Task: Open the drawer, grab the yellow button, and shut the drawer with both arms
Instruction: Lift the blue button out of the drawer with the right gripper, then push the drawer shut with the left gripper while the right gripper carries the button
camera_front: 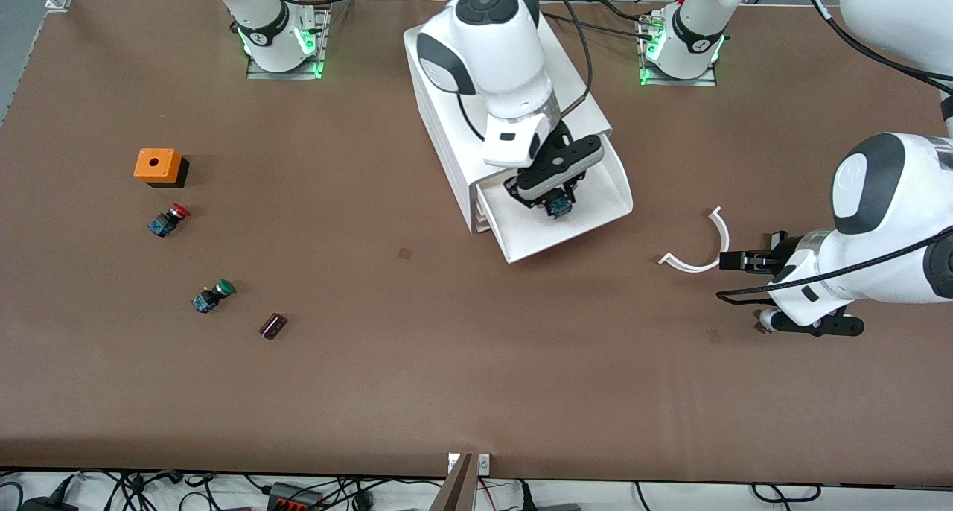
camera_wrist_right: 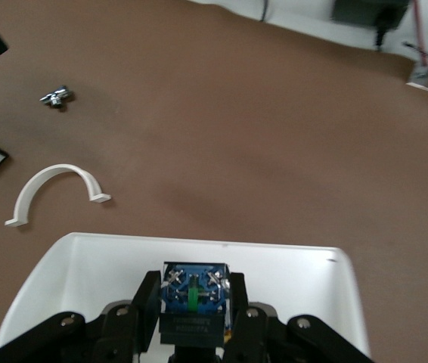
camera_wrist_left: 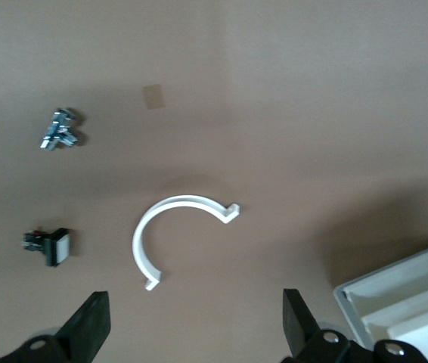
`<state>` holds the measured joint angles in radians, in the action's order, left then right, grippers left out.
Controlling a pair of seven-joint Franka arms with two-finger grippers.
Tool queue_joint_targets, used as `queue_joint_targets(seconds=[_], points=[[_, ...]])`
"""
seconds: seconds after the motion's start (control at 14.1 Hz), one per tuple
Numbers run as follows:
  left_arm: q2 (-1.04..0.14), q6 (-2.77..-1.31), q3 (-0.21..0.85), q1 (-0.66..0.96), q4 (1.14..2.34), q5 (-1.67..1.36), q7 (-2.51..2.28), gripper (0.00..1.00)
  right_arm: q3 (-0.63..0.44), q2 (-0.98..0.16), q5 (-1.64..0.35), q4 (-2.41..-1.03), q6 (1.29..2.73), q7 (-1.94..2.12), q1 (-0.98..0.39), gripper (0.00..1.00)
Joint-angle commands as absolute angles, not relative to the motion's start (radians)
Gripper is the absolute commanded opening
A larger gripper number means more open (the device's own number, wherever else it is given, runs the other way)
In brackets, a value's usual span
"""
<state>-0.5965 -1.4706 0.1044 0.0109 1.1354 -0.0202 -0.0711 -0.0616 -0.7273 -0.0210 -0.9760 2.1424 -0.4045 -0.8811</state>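
1. Drawer (camera_front: 588,220) is pulled out of the white cabinet (camera_front: 454,150), which stands near the middle of the table's edge along the robots' bases. Opening step looks done.
2. Right gripper (camera_front: 557,207) is up over the open drawer tray, fingers closed on the button (camera_wrist_right: 193,291). The right wrist view shows the button's dark blue body with its screw terminals, pinched between the two fingers well above the drawer floor. Its cap is hidden from every view, so the colour can't be confirmed.
3. Judgement: the take step is under way. The grip is made, and the button is lifted clear of the drawer.
4. Left gripper (camera_front: 733,278) hovers high over the table toward the left arm's end, beside a white curved clip (camera_front: 703,249). Jaws spread wide, holding nothing; this arm is waiting.
5. Still to do: set the button down, then push the drawer shut.
6. Red-capped button (camera_front: 168,220) and green-capped button (camera_front: 212,296) lie untouched toward the right arm's end, near an orange box (camera_front: 158,165).
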Motion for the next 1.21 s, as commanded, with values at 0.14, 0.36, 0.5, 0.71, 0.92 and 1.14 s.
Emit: queue_joint_targets(seconds=[0.14,0.36,0.5,0.71,0.92,1.14], points=[[-0.586,-1.569,0.127,0.026,1.187,-0.060,-0.279,1.00,-0.130,-0.676,-0.020,-0.997,1.962,-0.367,-0.784,0.00],[-0.583,-1.692,0.143,0.081,1.264,-0.049,-0.418,1.00,-0.123,-0.675,-0.060,-1.020,1.881,-0.318,-0.654,0.00],[-0.577,-1.761,0.143,0.139,1.313,-0.026,-0.562,1.00,-0.124,-0.658,-0.100,-1.105,1.881,-0.278,-0.605,0.00],[-0.548,-1.856,0.143,0.221,1.403,0.020,-0.678,1.00,-0.123,-0.626,-0.127,-1.274,1.937,-0.180,-0.519,0.00],[-0.477,-1.991,0.144,0.258,1.553,0.020,-0.693,1.00,-0.126,-0.611,-0.132,-1.397,1.956,-0.161,-0.471,0.00],[-0.434,-2.011,0.163,0.308,1.624,0.020,-0.849,1.00,-0.126,-0.568,-0.132,-1.582,2.092,-0.144,-0.436,0.00]])
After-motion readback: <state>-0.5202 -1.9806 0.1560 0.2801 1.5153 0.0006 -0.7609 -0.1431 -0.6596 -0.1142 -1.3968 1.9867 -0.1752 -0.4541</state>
